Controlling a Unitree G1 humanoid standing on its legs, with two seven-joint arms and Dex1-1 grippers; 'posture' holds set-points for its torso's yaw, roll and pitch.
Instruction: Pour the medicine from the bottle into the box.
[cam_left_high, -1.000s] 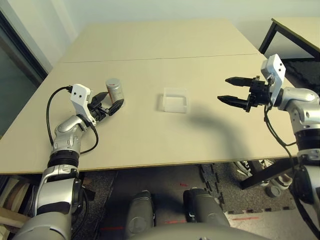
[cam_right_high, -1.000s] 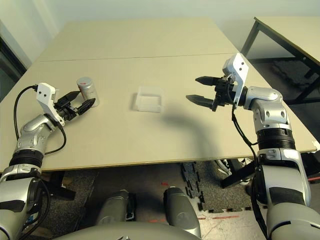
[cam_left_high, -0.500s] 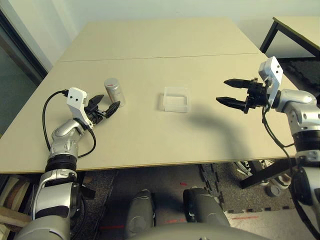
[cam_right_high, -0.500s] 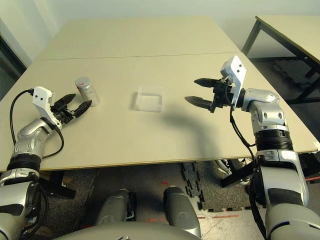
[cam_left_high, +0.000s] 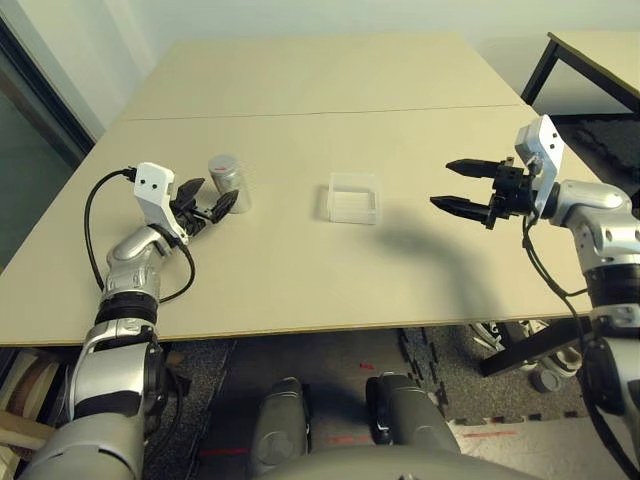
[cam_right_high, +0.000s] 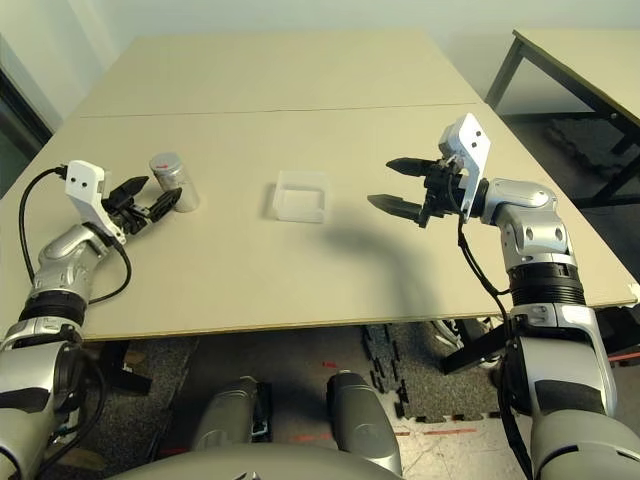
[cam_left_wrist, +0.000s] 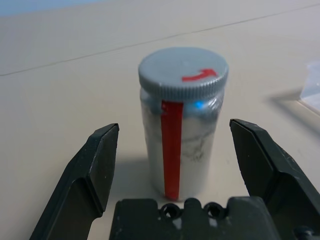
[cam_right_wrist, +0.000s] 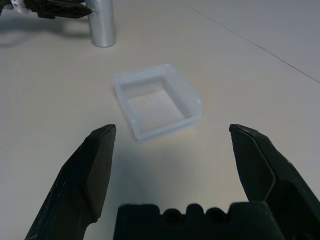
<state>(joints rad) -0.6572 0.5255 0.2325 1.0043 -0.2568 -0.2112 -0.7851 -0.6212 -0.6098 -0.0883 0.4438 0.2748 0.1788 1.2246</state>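
Both black two-fingered grippers are held with fingers spread wide and nothing is grasped. Above the large beige wooden table (cam_left_high: 330, 250), the right gripper (cam_left_high: 465, 187) is raised, well apart from the small clear plastic box (cam_left_high: 352, 198), which is set open-topped near the table's middle. The left gripper (cam_left_high: 207, 203) is placed low, just beside the small silver-grey cylindrical bottle (cam_left_wrist: 181, 125); the upright bottle, grey-capped and red-striped, is seen between the fingertips, untouched.
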